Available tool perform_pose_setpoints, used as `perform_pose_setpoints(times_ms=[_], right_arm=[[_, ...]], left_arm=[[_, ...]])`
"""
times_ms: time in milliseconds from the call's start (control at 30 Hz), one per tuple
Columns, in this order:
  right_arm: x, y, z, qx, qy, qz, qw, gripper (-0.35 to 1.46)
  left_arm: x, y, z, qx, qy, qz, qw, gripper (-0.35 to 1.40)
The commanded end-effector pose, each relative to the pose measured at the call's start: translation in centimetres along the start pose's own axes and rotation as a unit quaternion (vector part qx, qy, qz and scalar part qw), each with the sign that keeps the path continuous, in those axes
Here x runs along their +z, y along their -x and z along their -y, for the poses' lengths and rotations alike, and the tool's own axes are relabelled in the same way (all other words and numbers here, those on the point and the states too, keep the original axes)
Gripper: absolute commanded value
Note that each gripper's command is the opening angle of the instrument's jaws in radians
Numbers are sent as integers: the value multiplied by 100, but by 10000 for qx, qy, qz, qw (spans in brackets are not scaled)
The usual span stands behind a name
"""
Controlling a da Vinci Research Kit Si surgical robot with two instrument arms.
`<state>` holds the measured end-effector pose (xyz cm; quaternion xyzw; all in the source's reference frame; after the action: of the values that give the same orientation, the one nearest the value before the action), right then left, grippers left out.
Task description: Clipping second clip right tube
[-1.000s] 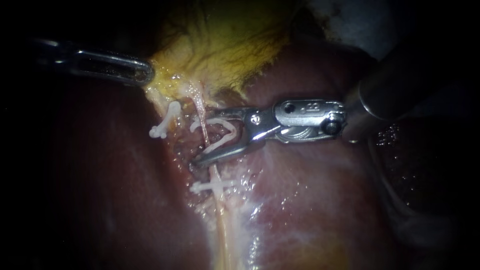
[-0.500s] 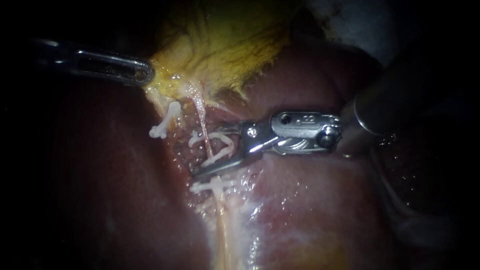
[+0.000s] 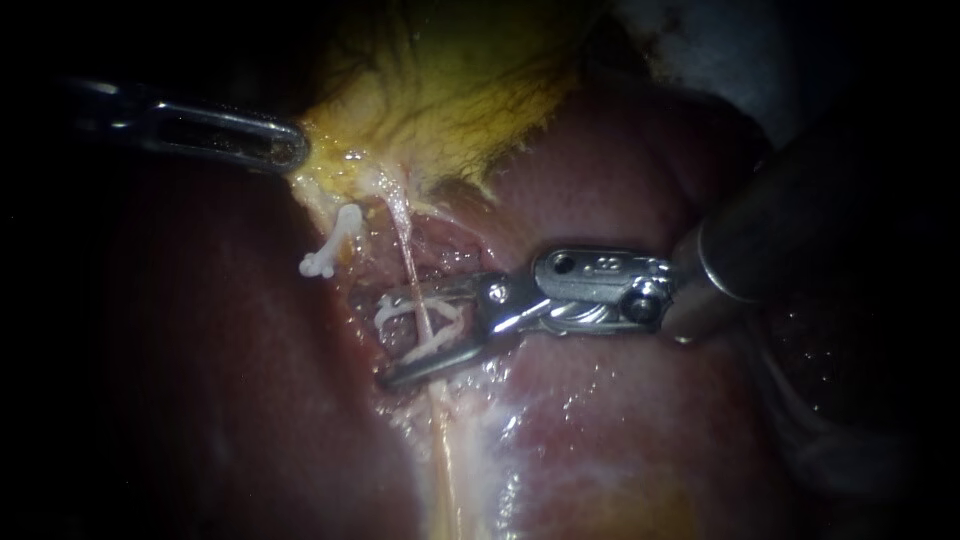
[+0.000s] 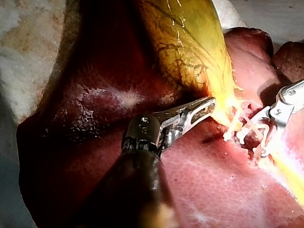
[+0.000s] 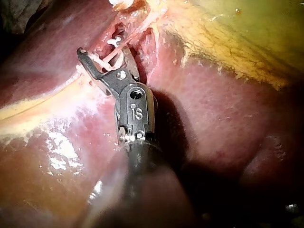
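My right instrument [image 3: 388, 338] straddles the right tube [image 3: 405, 245] with one jaw on either side of it. Both jaws grip a white clip [image 3: 432, 343], and its open legs cross the tube. A closed clip [image 3: 330, 245] sits just left of the tube, clear of it. Further up the tube, my left instrument [image 3: 292, 150] has its jaws clamped on the yellow edge of the gallbladder [image 3: 450, 90].

Pale mottled surface [image 4: 26, 52], grey patch [image 4: 275, 12] beyond, endoscope view's edges dark.
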<state>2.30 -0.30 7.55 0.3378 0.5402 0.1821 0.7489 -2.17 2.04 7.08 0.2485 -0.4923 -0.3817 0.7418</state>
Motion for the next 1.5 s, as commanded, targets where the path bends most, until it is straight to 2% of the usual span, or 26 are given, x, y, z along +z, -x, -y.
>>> perform_pose_setpoints(times_ms=[33, 767, 1233, 1500], right_arm=[[0, 0, 1, 18, -23, 9, 10000, 52], [3, 1, 12, 285, -198, 82, 9994, 47], [3, 1, 11, 314, -206, 85, 9993, 40], [-1, -5, 8, 363, -218, 66, 9991, 37]], left_arm=[[0, 0, 0, 0, 1, 0, 10000, -35], [0, 0, 0, 0, 2, 0, 10000, -35], [0, 0, 0, 0, 2, 0, 10000, -35], [0, 0, 0, 0, 2, 0, 10000, -35]])
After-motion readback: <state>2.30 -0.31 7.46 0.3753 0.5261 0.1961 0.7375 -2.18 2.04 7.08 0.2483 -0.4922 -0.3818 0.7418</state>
